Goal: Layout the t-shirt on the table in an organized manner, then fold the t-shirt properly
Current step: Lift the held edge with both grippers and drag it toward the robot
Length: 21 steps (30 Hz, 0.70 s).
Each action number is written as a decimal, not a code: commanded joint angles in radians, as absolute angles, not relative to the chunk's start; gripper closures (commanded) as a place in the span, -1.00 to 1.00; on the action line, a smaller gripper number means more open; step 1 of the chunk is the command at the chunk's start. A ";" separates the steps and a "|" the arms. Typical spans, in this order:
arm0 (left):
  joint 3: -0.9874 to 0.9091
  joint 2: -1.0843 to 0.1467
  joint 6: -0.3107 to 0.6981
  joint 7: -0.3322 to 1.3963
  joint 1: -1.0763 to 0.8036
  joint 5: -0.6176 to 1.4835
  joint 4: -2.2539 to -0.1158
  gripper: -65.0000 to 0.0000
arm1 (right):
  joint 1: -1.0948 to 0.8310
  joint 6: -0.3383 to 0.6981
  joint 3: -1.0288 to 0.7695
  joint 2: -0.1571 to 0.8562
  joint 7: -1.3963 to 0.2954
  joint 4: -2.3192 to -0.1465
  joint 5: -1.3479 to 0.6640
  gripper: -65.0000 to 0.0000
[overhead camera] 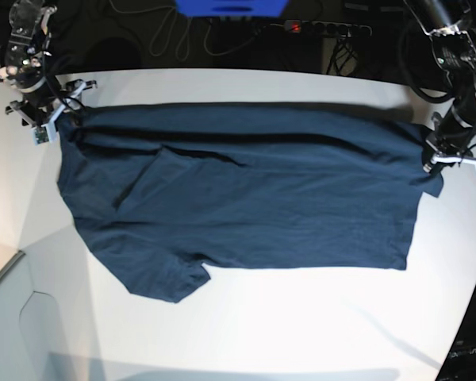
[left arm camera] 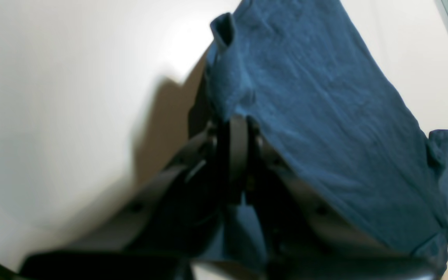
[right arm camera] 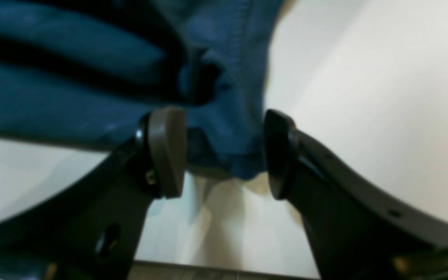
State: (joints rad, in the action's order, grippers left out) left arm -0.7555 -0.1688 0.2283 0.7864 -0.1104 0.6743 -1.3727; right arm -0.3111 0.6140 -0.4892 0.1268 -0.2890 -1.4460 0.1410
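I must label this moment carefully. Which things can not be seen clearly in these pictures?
- Left gripper: left wrist view is blurred; its fingers hide the pinched t-shirt edge.
- Right gripper: right wrist view is blurred; whether cloth touches the pads is unclear.
- Base view: both grippers too small; table cut by the edges.

Both arms are black with exposed cabling. The right gripper [right arm camera: 224, 153] has dark curved fingers [right arm camera: 167, 151] with rounded, flat-faced pads. Small holes dot the fingers' sides.

Dark bkgd, blue box [overhead camera: 230, 7], power strip [overhead camera: 325, 28], tangled cables [overhead camera: 174, 36]
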 commanded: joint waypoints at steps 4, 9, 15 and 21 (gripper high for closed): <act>-0.759 -0.186 0.232 0.773 -0.102 0.690 -1.389 1.00 | -0.308 0.608 -0.492 0.140 -0.269 -1.445 0.128 0.02; -0.759 -0.186 0.232 0.773 -0.102 0.687 -1.389 1.00 | -0.289 0.608 -0.490 0.142 -0.269 -1.395 0.130 0.40; -0.759 -0.186 0.232 0.779 -0.107 0.697 -1.397 1.00 | -0.286 0.608 -0.490 0.145 -0.275 -1.428 0.131 1.00; -0.759 -0.196 0.231 0.783 -0.061 0.697 -1.402 1.00 | -0.263 0.608 -0.490 0.147 -0.280 -1.572 0.131 1.00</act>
State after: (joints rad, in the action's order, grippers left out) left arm -0.7555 -0.1745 0.2283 0.8085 -0.0738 0.6827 -1.3785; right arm -0.2749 0.6132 -0.4858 0.1322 -0.3092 -1.5520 0.1429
